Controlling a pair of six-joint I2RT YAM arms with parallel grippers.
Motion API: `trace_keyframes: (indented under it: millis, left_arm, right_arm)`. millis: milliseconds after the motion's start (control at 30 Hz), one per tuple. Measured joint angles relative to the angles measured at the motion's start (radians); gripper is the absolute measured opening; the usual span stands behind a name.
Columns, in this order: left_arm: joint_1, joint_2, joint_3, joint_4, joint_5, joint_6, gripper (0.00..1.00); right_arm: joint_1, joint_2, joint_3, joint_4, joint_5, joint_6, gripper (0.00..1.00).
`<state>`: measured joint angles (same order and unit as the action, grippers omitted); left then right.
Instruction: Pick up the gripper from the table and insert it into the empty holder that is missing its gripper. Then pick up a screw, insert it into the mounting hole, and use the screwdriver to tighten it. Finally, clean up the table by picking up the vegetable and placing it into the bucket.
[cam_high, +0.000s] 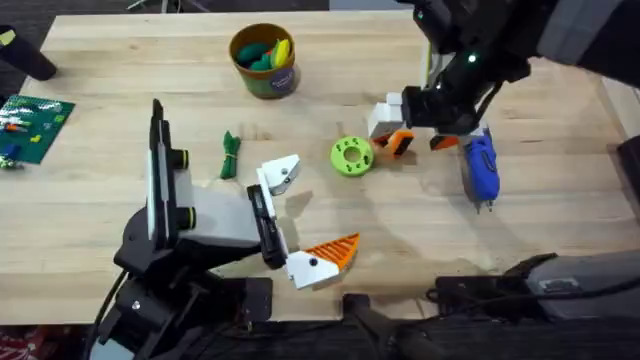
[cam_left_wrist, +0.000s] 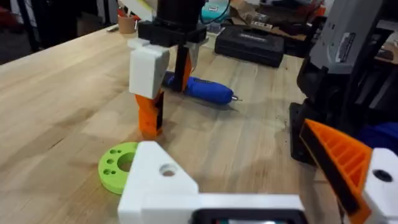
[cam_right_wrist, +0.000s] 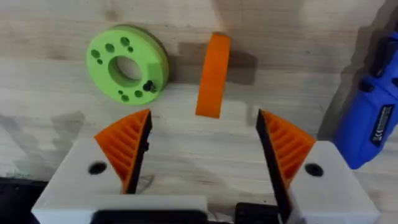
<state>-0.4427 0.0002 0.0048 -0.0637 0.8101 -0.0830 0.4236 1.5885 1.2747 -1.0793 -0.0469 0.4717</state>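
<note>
The small orange gripper piece (cam_right_wrist: 212, 74) (cam_high: 400, 141) stands on edge on the table beside the green disc (cam_high: 351, 155). My right gripper (cam_right_wrist: 205, 143) (cam_high: 420, 135) hovers over it, open, with the piece just beyond the gap between its orange pads. My left gripper (cam_high: 305, 215) is open and holds nothing. One of its fingers is the empty holder (cam_high: 283, 173) (cam_left_wrist: 158, 180), a white mount without a tip. The blue screwdriver (cam_high: 481, 168) lies right of the right gripper. The dark green vegetable (cam_high: 231, 155) lies left of the holder. The yellow-orange bucket (cam_high: 264, 60) stands at the back.
A small dark screw (cam_right_wrist: 148, 87) sits on the green disc (cam_right_wrist: 127, 62). A green circuit board (cam_high: 30, 125) lies at the far left edge. The bucket holds a few toy pieces. Bare wood lies between the disc and the front edge.
</note>
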Motion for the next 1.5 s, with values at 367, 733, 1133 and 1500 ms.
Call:
trace_keyframes:
  millis: [367,733,1133,1500]
  left_arm:
    - [0.000,0.000,0.000,0.000,0.002,0.000,0.989]
    - [0.000,0.000,0.000,0.000,0.002,0.000,0.989]
    - [0.000,0.000,0.000,0.000,0.002,0.000,0.989]
    - [0.000,0.000,0.000,0.000,0.002,0.000,0.989]
  right_arm:
    - [0.000,0.086,0.000,0.073,0.058,0.076,0.969]
    - [0.000,0.088,0.000,0.081,0.074,0.109,0.721]
    - [0.000,0.088,0.000,0.085,0.077,0.114,0.401]
    - [0.000,0.088,0.003,0.086,0.081,0.114,0.019]
